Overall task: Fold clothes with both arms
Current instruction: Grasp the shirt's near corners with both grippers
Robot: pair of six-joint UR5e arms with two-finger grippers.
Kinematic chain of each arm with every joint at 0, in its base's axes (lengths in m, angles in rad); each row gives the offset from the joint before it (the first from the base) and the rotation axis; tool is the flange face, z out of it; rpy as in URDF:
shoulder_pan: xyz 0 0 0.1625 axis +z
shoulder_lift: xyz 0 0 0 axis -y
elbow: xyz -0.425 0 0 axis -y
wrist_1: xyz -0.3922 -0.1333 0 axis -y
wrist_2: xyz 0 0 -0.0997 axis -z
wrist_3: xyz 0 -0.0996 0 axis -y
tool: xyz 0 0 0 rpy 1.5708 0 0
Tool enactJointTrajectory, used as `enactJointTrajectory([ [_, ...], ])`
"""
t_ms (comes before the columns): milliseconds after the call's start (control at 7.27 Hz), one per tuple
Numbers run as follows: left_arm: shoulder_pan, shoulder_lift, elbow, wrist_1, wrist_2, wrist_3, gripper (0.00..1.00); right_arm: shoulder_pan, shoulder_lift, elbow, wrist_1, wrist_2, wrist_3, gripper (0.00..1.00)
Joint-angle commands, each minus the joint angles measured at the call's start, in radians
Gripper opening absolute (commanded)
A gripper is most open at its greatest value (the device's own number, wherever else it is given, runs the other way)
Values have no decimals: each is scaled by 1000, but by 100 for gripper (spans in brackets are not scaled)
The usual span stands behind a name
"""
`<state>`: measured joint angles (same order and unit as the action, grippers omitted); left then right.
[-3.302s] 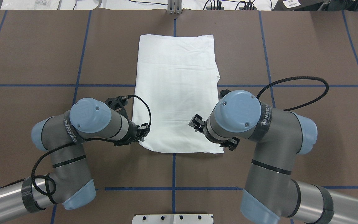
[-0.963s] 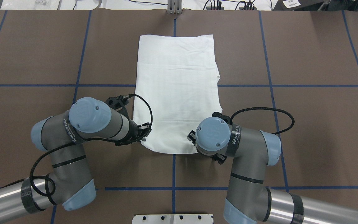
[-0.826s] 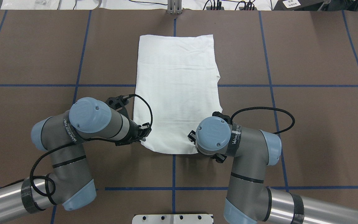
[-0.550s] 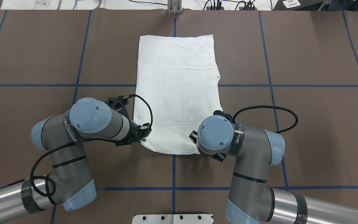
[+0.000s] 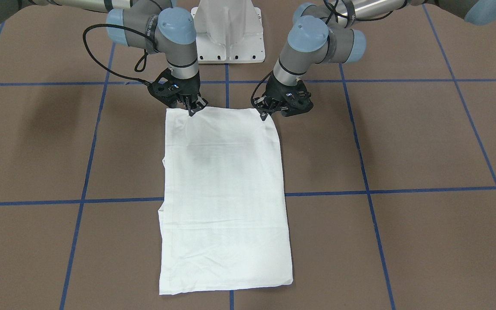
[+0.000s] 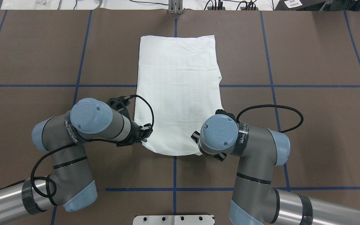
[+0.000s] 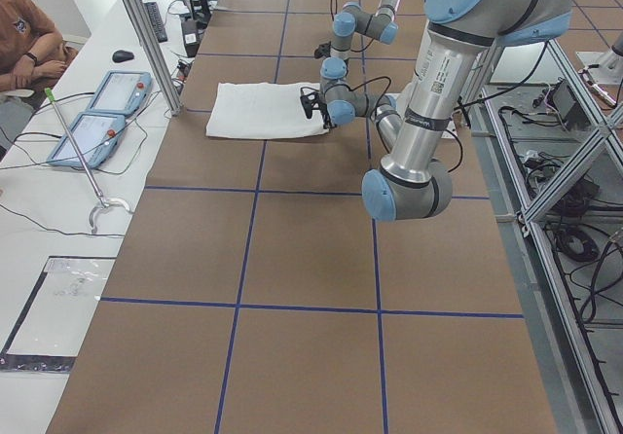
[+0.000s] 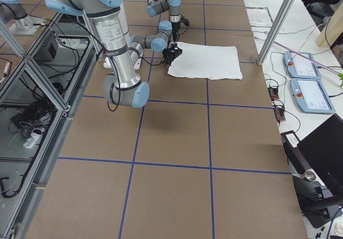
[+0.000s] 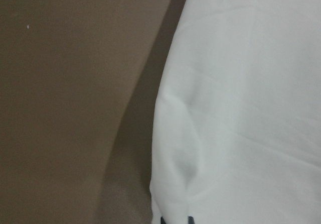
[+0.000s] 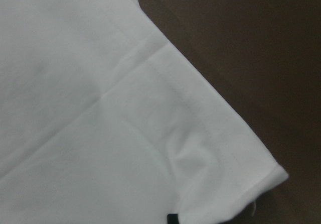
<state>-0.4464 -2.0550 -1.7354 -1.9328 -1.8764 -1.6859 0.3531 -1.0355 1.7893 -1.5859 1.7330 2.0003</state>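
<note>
Tabletop [image 6: 308, 47]: elbows bent, left tool [image 5: 266, 114] and right tool [image 5: 193, 110] pinch shirt's [image 5: 224, 193] near corners.

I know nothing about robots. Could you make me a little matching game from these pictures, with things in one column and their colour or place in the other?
Things:
1. shirt
2. left gripper
3. right gripper
4. tape lines

Descriptions:
A. blue, crossing the brown table
B. at the shirt corner nearest the robot, on the overhead view's right
C. white, lying flat as a long rectangle
D. at the shirt corner nearest the robot, on the overhead view's left

Pairs: 1-C, 2-D, 3-B, 4-A
</note>
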Motion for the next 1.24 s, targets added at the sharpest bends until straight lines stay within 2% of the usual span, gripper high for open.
enactJointTrajectory([
  [0,0,9,-35,8,0,0,0,4,-61,80,0,5,-2,0],
  [275,52,13,-196,154,-4,-3,0,-31,-84,145,1,16,-9,0],
  [413,96,24,-275,223,-4,-47,0,-63,-100,197,0,26,-9,0],
  [550,147,45,-338,247,-6,-101,0,-89,-150,285,0,80,-9,0],
  [688,194,65,-378,274,-6,-121,0,-94,-181,358,-15,176,-8,0],
  [826,209,70,-410,302,-6,-132,0,-98,-184,411,-49,215,-8,0],
  [1101,209,73,-440,333,-7,-132,0,-95,-149,408,-51,201,-11,0],
])
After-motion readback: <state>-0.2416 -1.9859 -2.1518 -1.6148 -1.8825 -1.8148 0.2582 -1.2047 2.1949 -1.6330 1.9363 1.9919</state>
